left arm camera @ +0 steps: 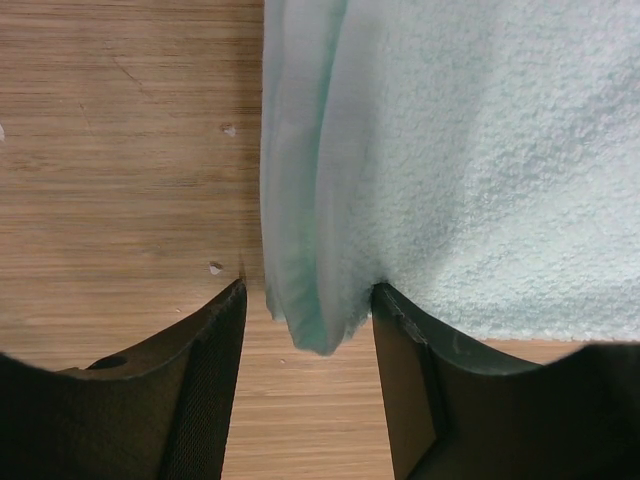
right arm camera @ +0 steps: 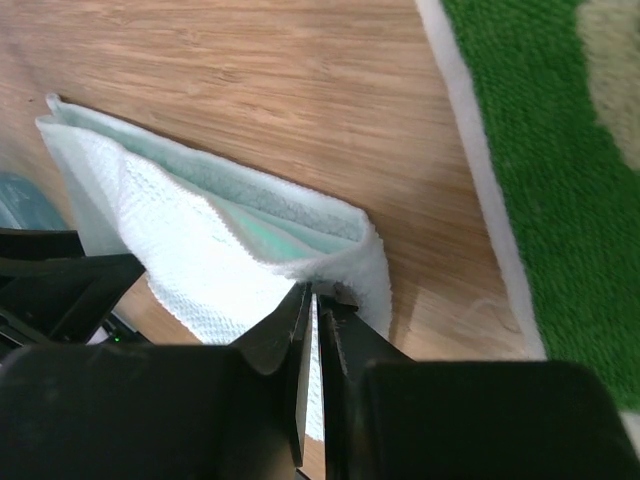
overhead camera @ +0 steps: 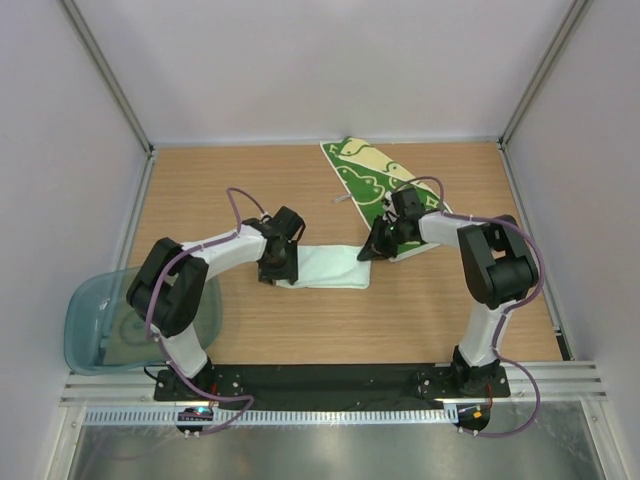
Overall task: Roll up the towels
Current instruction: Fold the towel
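pale towel (left arm camera: 480, 150): runs off the top and right edges beyond the left gripper (left arm camera: 310, 290); its near corner shows between the two fingers.
left fingers (left arm camera: 200, 380): dark, out of focus, cut by the bottom edge.
right gripper (right arm camera: 312, 292): the pinched towel layer vanishes between and behind the fingers.
green towel (right arm camera: 540, 150): right of the right fingers, cut by the top and right edges; pattern blurred.
teal patch (right arm camera: 20, 205): blurred, cut by the left edge, beyond the fingers; cannot tell what it is.
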